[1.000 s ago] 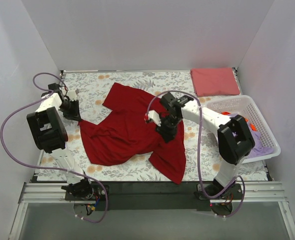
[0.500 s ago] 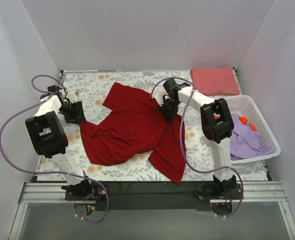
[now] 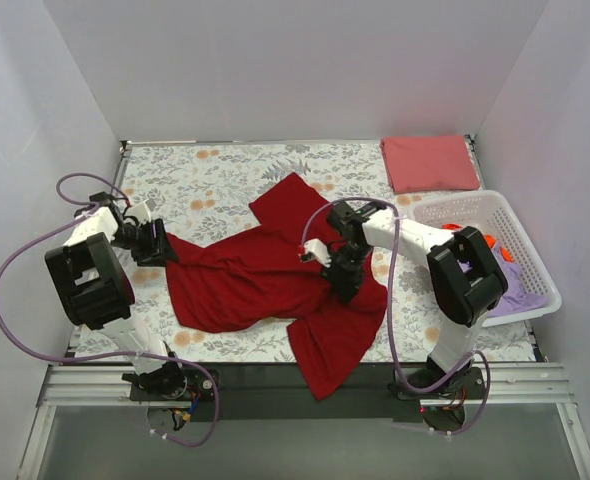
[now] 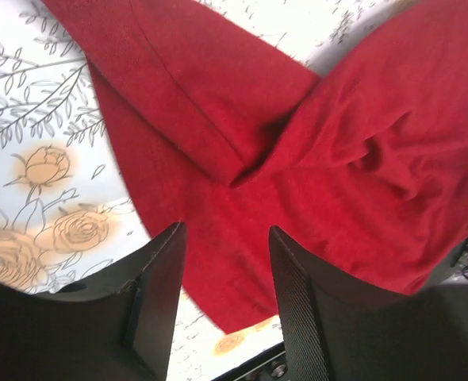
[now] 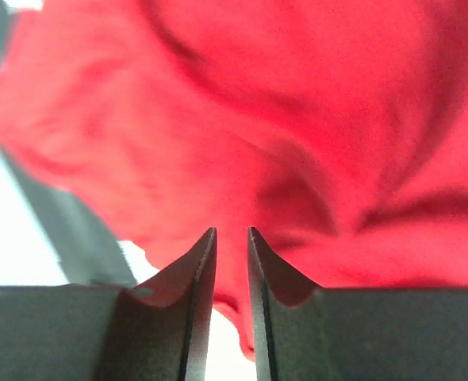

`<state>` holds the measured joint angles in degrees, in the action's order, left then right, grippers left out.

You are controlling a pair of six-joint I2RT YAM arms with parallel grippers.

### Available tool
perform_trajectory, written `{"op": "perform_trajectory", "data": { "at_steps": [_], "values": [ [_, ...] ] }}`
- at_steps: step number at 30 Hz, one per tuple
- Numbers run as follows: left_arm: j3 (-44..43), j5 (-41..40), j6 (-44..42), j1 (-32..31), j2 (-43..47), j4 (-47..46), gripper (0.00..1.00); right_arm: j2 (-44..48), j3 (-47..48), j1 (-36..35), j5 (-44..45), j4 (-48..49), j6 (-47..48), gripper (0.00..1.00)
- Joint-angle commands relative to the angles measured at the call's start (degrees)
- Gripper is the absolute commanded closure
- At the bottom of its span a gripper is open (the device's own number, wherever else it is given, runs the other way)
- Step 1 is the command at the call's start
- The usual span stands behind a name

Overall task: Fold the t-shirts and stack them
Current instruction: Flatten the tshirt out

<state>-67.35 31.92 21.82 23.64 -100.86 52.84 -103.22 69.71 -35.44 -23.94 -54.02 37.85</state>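
Across the middle of the counter (image 3: pixel 243 380), on the floral cloth (image 3: pixel 205 175), the crimson shirt (image 3: pixel 240 285) lies rumpled. Its far tip points at the back edge and its near flap hangs over the front edge onto the dark strip. The left hand (image 3: pixel 159 246) sits at the shirt's left edge, fingers well apart, with a hemmed fold lying between them and nothing pinched. The right hand (image 3: pixel 341 272) is at the shirt's right side, fingers almost together and clamped on red fabric. Bare cloth shows along the back edge, by the left wall, and between the right hand and the basket (image 3: pixel 525 250). A pink shirt (image 3: pixel 430 163) lies folded in the far right corner, just beyond the basket.
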Motion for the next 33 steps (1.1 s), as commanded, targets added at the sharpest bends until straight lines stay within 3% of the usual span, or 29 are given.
{"op": "perform_trajectory", "data": {
  "at_steps": [1, 8, 13, 15, 17, 23, 27, 29, 33],
  "values": [
    [-0.94, 4.12, 2.69, -0.26, 1.81, -1.86, 0.55, 1.63, 6.29, -2.18, -9.90, -6.27, 2.15, 0.71],
    [1.43, -3.62, 2.09, -0.61, 3.21, -5.38, 0.57, -10.67, 25.63, 3.27, 1.26, -0.31, -3.92, 0.71],
    [3.45, 2.25, 0.41, -0.70, 2.60, -4.42, 0.71, -18.40, 33.02, 3.80, 4.95, 2.42, -4.88, 0.74],
    [3.89, 4.63, 0.93, -0.70, 1.98, -4.32, 0.72, -20.08, 33.30, 3.98, 6.01, 3.83, -5.85, 0.76],
    [4.33, 5.87, 2.25, -0.70, 1.11, -5.20, 0.72, -20.70, 32.68, 4.06, 7.15, 5.59, -6.73, 0.78],
    [5.04, -1.94, 4.37, -0.52, -1.36, -7.22, 0.70, -22.29, 27.41, 8.96, 16.03, 8.84, -9.71, 0.84],
    [6.70, -6.07, 4.19, -0.08, 0.57, -6.96, 0.66, -18.09, 20.22, 12.67, 17.09, 8.49, -9.29, 0.86],
    [8.11, -7.83, 3.14, 0.44, 1.54, -6.52, 0.65, -14.83, 12.78, 12.50, 16.04, 8.32, -7.88, 0.86],
    [10.31, -9.42, 1.29, 1.23, 4.43, -5.64, 0.65, -3.86, 4.04, 9.35, 5.42, 4.02, -3.58, 0.84]
  ]
}}
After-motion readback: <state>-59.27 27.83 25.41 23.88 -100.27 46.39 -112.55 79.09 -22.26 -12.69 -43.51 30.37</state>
